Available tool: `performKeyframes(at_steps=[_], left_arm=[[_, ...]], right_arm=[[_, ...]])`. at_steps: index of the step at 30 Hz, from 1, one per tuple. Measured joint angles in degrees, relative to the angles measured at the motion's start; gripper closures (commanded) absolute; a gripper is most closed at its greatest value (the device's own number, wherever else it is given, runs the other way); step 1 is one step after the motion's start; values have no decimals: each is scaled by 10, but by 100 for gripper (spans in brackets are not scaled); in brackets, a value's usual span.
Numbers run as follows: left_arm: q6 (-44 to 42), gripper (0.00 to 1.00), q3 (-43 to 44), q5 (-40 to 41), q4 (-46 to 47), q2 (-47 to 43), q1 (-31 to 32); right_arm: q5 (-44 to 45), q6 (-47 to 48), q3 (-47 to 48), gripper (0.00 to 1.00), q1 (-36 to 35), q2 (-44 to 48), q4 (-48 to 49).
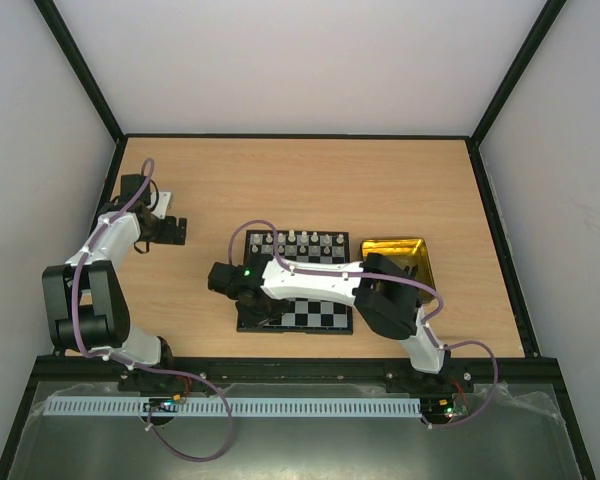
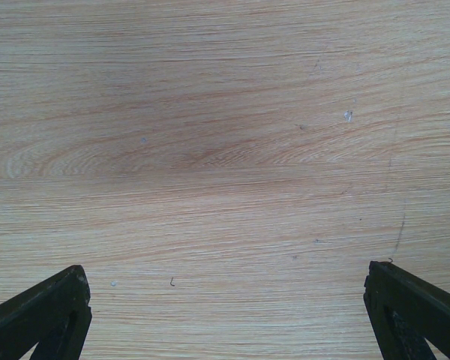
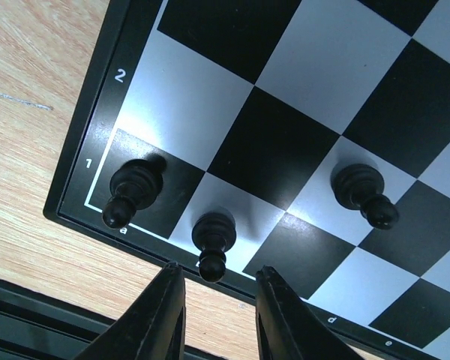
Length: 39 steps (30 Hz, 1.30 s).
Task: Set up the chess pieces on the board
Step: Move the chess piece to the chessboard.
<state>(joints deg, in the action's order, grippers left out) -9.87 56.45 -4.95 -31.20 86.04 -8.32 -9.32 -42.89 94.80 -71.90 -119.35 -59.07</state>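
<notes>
Working tabletop (image 1: 310, 180): we count one board, one gold tray (image 1: 395, 242).
Board (image 1: 320, 316): central, beneath our right arm (image 1: 315, 280).
Left gripper (image 2: 225, 270): jaws wide, empty, over tabletop.
Right gripper (image 3: 219, 281): jaws narrow, holding nothing, just behind the b1 piece (image 3: 212, 238); we judge a straight lift best, so neither jaw tips it.
Chess pieces (image 3: 133, 191): three black, two of them on the near rank; whites (image 1: 292, 240) far side, too small to count.
</notes>
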Motion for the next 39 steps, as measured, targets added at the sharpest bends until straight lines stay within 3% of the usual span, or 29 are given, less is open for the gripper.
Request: performKeyframes(at_steps=[13,21,39], left_arm=[[0,1,-2,0,0,0,0],[0,1,-2,0,0,0,0],[0,1,-2,0,0,0,0]], right_arm=[[-2,-1,-13,80,1,2,26],[-2,0,-14,94,7,2,29],[-2,3,-15,95,38,2,30]])
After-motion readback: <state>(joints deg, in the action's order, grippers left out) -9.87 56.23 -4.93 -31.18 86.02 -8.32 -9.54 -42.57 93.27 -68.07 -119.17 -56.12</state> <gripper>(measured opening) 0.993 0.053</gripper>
